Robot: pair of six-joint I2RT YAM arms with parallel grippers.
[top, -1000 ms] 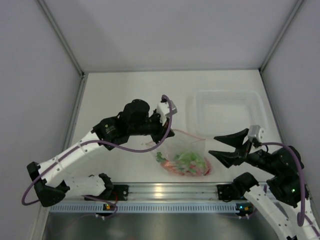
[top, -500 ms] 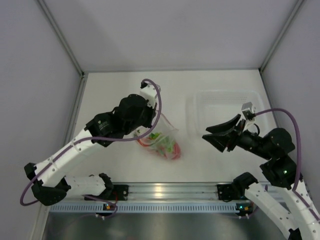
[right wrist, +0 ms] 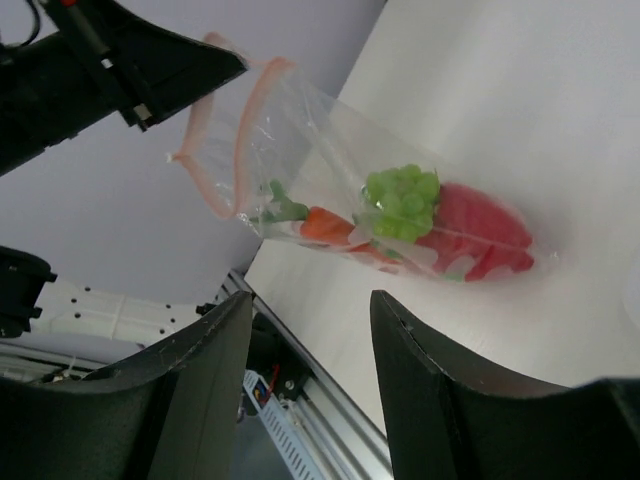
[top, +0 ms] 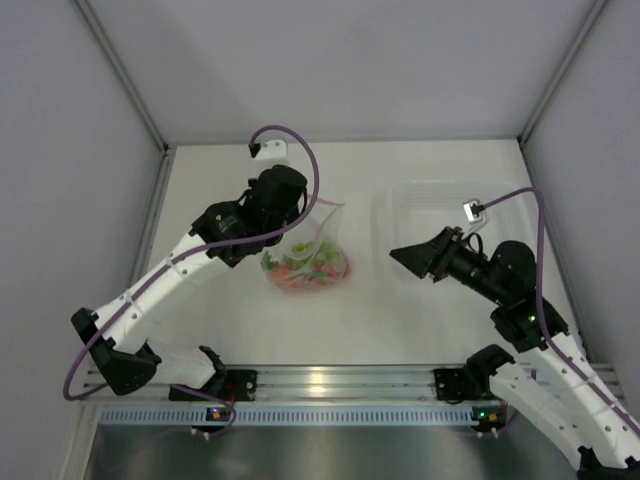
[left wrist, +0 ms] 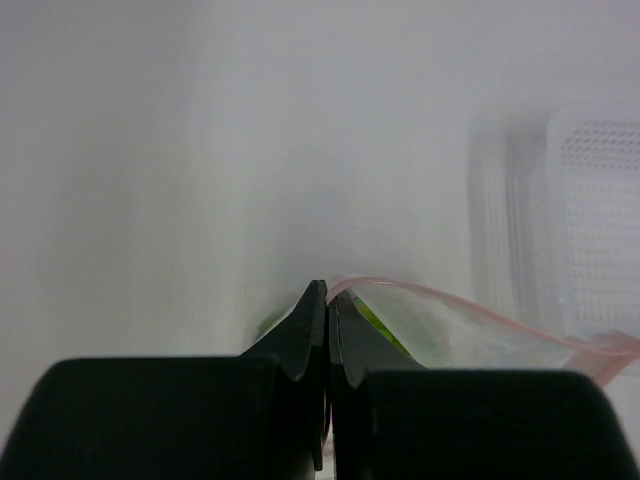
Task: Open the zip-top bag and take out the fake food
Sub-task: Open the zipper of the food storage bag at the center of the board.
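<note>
The zip-top bag [top: 320, 235] hangs from my left gripper [top: 300, 220], which is shut on its pinkish zip edge [left wrist: 400, 292]. The fake food [top: 305, 268] sits bunched in the bag's lower end, which seems to rest on the table. In the right wrist view I see a green knobbly piece [right wrist: 402, 195], a red piece [right wrist: 480, 225] and an orange piece [right wrist: 325, 225] through the plastic. My right gripper [top: 402, 262] is open, empty, and pointed at the bag from its right, a short way off. The bag's mouth [right wrist: 225, 140] gapes a little.
A rigid clear tub [top: 440, 192] stands at the back right, behind my right arm, and shows in the left wrist view [left wrist: 590, 200] too. Grey walls close in the white table on three sides. A metal rail [top: 330, 380] runs along the near edge.
My left gripper has lifted the bag's zip edge and carried the bag left and back. My right gripper has swung down and left, now pointing at the bag.
</note>
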